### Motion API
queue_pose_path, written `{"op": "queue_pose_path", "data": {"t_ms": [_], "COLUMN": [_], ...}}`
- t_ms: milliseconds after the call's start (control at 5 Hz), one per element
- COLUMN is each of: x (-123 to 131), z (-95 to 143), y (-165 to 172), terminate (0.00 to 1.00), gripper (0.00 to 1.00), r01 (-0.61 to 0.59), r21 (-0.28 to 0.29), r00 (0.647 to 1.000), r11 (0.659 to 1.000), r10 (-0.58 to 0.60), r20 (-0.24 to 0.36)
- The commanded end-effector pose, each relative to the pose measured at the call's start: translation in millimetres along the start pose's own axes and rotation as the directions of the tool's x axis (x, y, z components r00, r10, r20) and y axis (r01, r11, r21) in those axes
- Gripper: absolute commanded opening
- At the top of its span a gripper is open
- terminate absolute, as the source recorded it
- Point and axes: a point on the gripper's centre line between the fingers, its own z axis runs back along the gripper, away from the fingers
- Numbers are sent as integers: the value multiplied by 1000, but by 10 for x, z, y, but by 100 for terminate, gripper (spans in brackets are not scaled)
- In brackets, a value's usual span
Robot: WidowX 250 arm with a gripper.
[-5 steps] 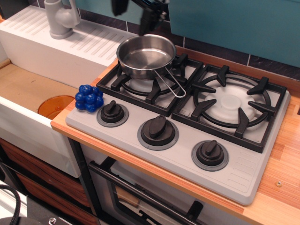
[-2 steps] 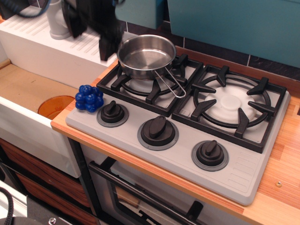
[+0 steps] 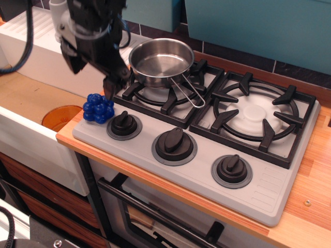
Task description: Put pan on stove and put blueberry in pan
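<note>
Likely the blueberry [image 3: 99,108] is light & stiff: a lumpy cluster of glossy dark-blue plastic balls, so prob slick on top but the grooves btwn balls should give the fingers some bite. Not fragile by the look of it. Best hold, I'd say, is across its widest part, fingers straddling the cluster from two sides, low enough that it can't squirt out. It sits at the front-left corner of the stove [image 3: 279,191], just beside the leftmost knob [image 3: 124,124], apart from it.

End effector [image 3: 110,82] hangs just above & slightly behind-right of the blueberry, not touching as far as I can see. Its dark fingers blur into the arm body, so can't tell if they're apart or together; nothing is seen clamped in them.

Pan [image 3: 161,60] is on the left burner grate [image 3: 170,82], upright, empty, wire handle pointing toward the front-right. So the pan step looks done; berry pickup is the step in hand. Next move needs a short drop fwd-left & down onto the cluster, minding the knob close by.
</note>
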Motion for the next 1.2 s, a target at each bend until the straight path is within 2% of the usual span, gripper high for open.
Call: {"op": "queue_pose_path", "data": {"t_ms": [0, 400, 800, 1000], "x": [48, 47, -83, -74], "z": [-153, -421, -539, -613], "y": [-76, -16, 39, 3], "terminate": [0, 0, 0, 0], "gripper": [100, 100, 100, 0], "r01": [-18, -25, -51, -69], "r21": [-24, -57, -72, -81], "r00": [999, 999, 998, 998], "r11": [1000, 998, 996, 994], "r10": [19, 27, 53, 70], "r20": [37, 43, 21, 6]}}
